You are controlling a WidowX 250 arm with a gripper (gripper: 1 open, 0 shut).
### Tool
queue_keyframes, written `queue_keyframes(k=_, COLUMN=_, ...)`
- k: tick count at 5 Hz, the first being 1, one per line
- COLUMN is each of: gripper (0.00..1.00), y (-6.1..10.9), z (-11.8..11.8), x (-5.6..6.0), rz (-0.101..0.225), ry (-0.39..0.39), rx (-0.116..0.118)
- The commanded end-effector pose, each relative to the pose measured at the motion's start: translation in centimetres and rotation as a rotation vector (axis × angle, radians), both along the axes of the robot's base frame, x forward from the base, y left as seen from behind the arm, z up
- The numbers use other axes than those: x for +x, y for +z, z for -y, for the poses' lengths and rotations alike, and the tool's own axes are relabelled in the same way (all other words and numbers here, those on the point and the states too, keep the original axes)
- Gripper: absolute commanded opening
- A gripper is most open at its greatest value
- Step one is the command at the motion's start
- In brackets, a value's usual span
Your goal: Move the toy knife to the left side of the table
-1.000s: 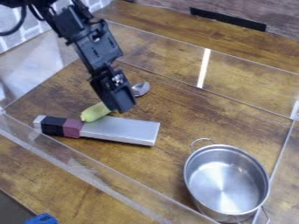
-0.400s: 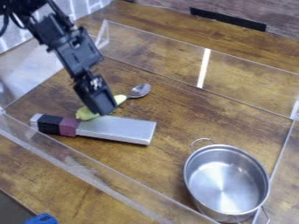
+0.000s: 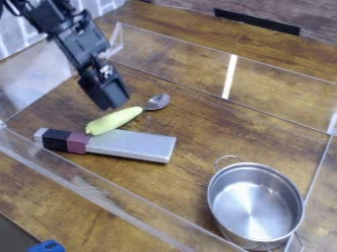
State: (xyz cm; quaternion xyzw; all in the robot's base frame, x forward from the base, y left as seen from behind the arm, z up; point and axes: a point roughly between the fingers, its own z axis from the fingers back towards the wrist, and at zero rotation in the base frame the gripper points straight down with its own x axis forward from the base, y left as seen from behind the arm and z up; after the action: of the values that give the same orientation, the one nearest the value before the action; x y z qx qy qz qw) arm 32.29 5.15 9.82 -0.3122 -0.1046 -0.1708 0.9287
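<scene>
The toy knife [image 3: 110,145] lies flat on the table [image 3: 211,123] at the front left. Its grey blade points right and its black-and-maroon handle points left, close to the front clear wall. My gripper [image 3: 113,97] hangs above and behind it, tilted downward. The dark fingers stand open with nothing between them. They touch neither the knife nor anything else.
A metal spoon with a yellow-green handle [image 3: 116,118] lies just behind the knife, its bowl [image 3: 158,101] toward the middle. A steel pot [image 3: 254,204] stands at the front right. Low clear plastic walls [image 3: 232,76] border the tabletop.
My gripper has risen and moved left in the picture, away from the spoon handle, which is now fully uncovered. The knife and spoon handle have shifted slightly left; the pot has stayed put.
</scene>
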Motion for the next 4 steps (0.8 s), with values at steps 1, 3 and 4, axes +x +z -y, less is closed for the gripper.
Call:
queue_keyframes(k=1, gripper=1.00, y=6.0, z=-0.3, x=0.7, rz=0.129, ry=0.049, rx=0.062)
queue_keyframes(k=3, gripper=1.00, y=6.4, z=-1.8, x=0.0, rz=0.156, ry=0.079, rx=0.152)
queue_keyframes(k=4, gripper=1.00, y=5.8, z=-2.6, x=-0.3, rz=0.162, ry=0.079, rx=0.183)
